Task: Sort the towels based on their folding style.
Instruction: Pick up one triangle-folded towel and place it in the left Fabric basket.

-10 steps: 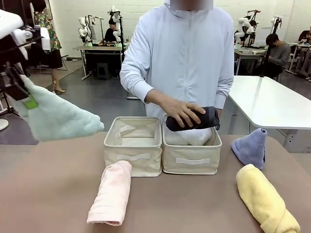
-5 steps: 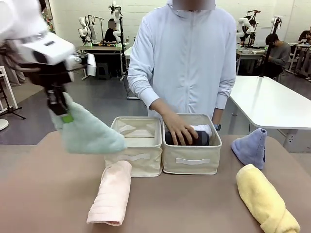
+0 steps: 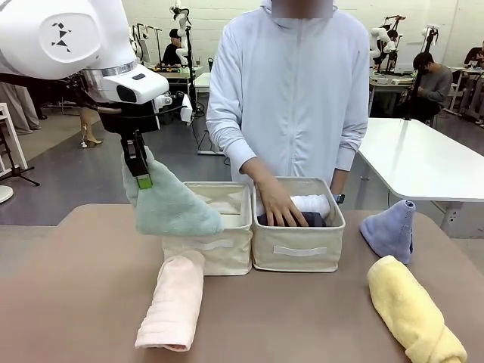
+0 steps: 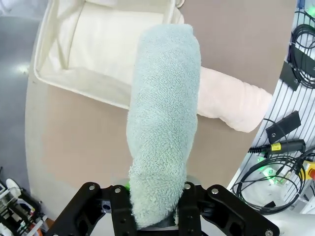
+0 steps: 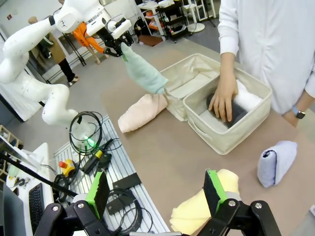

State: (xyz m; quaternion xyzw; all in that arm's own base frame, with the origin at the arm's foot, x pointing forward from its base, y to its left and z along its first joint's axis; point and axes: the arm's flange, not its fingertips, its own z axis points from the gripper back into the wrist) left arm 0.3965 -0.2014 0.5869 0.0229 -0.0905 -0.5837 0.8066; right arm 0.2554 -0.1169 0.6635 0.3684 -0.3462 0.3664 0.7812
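Where the robot's left arm reaches in over the table's left side, its left gripper (image 3: 142,178) points downward, and its two fingers are clamped tight on the narrow tip of a sage-green terry towel folded into a cone (image 3: 175,209). The cone hangs below the fingers and slants toward the middle, and its wide end overlaps the near left corner of the left beige fabric bin (image 3: 227,259) in the front view. The left wrist view looks down the hanging cone onto that bin's rim and pale lining. Whether the towel touches the rim cannot be told.

Just in front of that bin, a pale pink terry towel rolled into a cylinder (image 3: 175,302) lies on the brown table (image 3: 76,302), one end close against the bin's front wall and under the green cone.

The right beige fabric bin (image 3: 266,259) stands touching the left one. A person in a pale blue top stands behind the bins, and their hand (image 3: 281,209) reaches down into the right bin. It rests palm down on a dark grey rolled towel (image 3: 314,220), with a white rolled towel (image 3: 311,203) beside it.

Farther right, a periwinkle-blue towel cone (image 3: 392,229) stands upright on the table. A yellow rolled towel (image 3: 412,310) lies nearer the robot.

The right gripper (image 5: 156,191) hangs above that side with its jaws spread wide and nothing between them.
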